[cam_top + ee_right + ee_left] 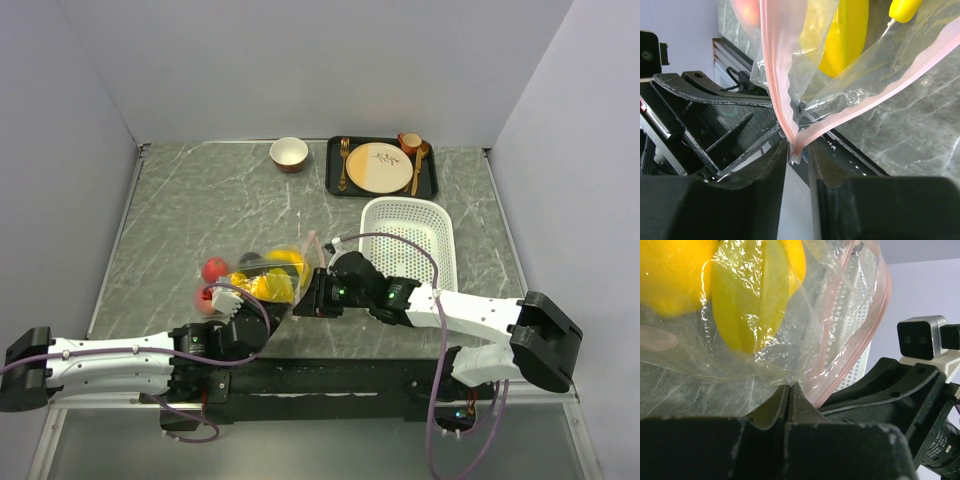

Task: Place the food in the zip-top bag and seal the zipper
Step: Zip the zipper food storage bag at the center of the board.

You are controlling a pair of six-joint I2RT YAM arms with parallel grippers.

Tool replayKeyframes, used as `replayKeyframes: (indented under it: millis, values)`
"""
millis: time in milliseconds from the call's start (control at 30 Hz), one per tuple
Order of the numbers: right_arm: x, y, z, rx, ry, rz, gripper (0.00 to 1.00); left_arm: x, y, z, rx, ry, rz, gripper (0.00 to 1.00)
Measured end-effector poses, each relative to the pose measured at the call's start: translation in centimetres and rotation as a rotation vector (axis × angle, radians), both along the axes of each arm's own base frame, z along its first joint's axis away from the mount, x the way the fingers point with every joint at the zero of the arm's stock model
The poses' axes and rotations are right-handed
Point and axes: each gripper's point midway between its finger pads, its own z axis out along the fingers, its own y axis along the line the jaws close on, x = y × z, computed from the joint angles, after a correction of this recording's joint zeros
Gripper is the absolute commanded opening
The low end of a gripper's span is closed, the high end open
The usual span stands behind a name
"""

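The clear zip-top bag (288, 265) is held up between both grippers, with yellow fruits (272, 283) inside. A red apple (214, 268) and a pinkish-red fruit (203, 297) sit at its left; I cannot tell if they are inside. My left gripper (789, 386) is shut on a fold of the clear plastic, below a yellow round fruit (675, 275) and a yellow-green piece (745, 305). My right gripper (797, 152) is closing on the end of the pale pink zipper (774, 75), whose two strips spread apart above it. A yellow piece (845, 35) shows inside the bag.
A white perforated basket (408, 235) stands right of the bag. A dark tray (433, 180) with a beige plate, cutlery and a cup is at the back. A small bowl (289, 153) sits left of it. Walls enclose the table.
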Motion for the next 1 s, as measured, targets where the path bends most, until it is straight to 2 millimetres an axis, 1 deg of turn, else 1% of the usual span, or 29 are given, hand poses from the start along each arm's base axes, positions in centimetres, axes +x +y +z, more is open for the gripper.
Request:
replayKeyframes:
  millis: [33,67,133,167,233,533,767,1000]
  values:
    - [-0.04,0.03,-0.02,0.000,0.000,0.003,0.21,0.00,0.01,0.05,-0.002,-0.001,0.000,0.01]
    - [-0.08,0.07,0.00,0.002,0.001,0.004,0.15,0.00,0.02,0.05,-0.002,-0.001,0.000,0.01]
    - [-0.15,0.12,-0.06,0.001,0.003,0.007,0.10,-0.02,0.05,0.02,0.000,0.000,0.000,0.01]
    - [-0.15,0.12,-0.08,0.001,0.004,0.008,0.05,-0.02,0.05,0.02,0.000,0.000,0.000,0.01]
    - [-0.17,0.13,-0.08,0.001,0.004,0.008,0.00,-0.03,0.10,0.05,0.000,0.000,0.000,0.01]
    - [0.23,0.06,0.16,0.006,0.004,-0.024,0.00,-0.03,0.04,0.04,-0.004,-0.006,-0.004,0.01]
    - [0.53,-0.04,0.20,0.004,0.002,-0.045,0.01,-0.30,-0.29,-0.54,-0.020,-0.016,-0.034,0.01]
    - [0.74,-0.22,0.08,0.000,0.008,-0.052,0.02,-0.74,-0.29,-0.83,-0.074,-0.024,-0.062,0.01]
